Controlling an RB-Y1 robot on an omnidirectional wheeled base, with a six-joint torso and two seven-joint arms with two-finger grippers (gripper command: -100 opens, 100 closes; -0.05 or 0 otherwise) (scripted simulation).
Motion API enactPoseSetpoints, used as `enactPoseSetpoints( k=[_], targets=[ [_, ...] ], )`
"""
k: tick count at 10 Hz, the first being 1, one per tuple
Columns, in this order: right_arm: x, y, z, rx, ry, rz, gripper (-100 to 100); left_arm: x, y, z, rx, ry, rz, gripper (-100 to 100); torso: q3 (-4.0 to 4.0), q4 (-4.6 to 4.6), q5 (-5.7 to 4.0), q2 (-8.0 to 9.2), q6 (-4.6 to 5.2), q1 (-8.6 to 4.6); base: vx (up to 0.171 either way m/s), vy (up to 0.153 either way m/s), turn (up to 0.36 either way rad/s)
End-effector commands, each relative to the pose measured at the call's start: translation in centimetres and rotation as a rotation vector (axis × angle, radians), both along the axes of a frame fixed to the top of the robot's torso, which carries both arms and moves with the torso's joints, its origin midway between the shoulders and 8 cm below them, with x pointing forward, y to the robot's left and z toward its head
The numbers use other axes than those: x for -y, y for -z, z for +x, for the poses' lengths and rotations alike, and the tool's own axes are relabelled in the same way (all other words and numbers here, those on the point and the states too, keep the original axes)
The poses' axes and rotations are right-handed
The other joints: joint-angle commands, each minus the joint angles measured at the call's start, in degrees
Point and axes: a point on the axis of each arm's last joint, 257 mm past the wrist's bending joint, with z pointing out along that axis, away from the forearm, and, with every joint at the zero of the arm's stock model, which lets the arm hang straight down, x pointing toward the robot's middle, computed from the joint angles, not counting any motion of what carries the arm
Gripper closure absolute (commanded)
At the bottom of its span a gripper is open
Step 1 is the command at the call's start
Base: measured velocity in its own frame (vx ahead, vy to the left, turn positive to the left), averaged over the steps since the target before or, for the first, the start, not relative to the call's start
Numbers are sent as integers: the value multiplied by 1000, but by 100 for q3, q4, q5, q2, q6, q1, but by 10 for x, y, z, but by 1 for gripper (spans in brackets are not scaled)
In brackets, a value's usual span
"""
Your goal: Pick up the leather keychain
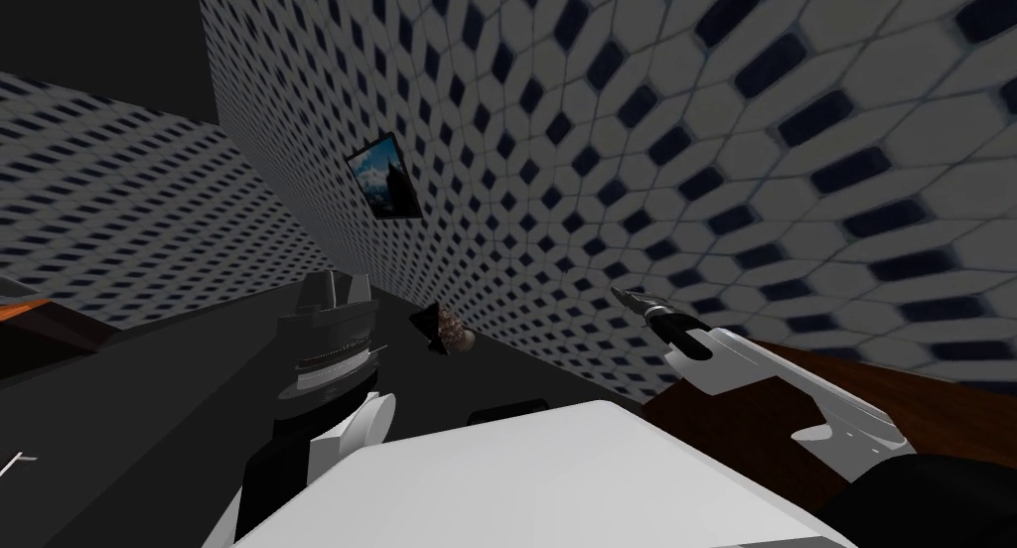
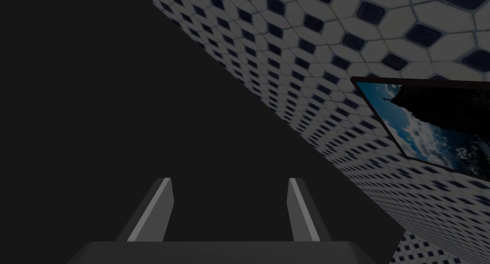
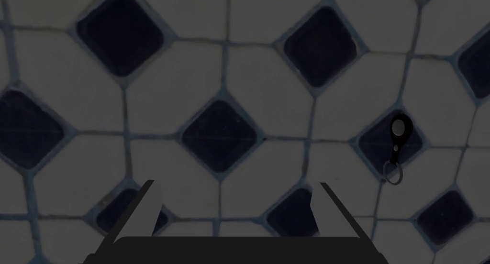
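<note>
Clearly, the right pincer [image 3: 235, 184], spread wide, is nearer.
Black keychain [image 3: 396, 148] lies outside one finger [image 3: 332, 208], lengthwise with it, ring end nearest.

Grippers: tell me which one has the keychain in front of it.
The right gripper, open, faces the tiled surface where the black keychain lies. The left gripper, also open, faces a flat dark surface.
</note>
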Motion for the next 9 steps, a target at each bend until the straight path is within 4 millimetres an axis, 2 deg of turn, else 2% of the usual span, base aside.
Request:
enactPoseSetpoints(
  k=[1,2,3,4,5,6,9],
  targets=[
    [-1,-5,-2,-3,9,1,-100,0,0,0,0,0,0,0,0,0,0,0,0,0,218,109,28],
    [-2,-8,-3,-5,12,1,-100,0,0,0,0,0,0,0,-1,0,0,-2,0,-2,220,125,37],
    [-1,-6,-2,-3,8,1,-100,0,0,0,0,0,0,0,-2,-1,1,-2,0,4,96,60,1],
    [-1,-6,-2,-4,10,1,0,0,0,0,0,0,0,0,17,6,-3,33,2,-17,18,11,0],
    [-1,-6,-2,-4,10,1,-100,0,0,0,0,0,0,0,36,14,-8,63,3,-35,9,5,1],
    [-1,-6,-2,-3,10,1,100,0,0,0,0,0,0,0,44,17,-10,76,3,-42,0,0,0],
    [-1,-6,-2,-3,9,1,100,0,0,0,0,0,0,0,50,20,-11,87,4,-46,0,0,0]
  ],
)
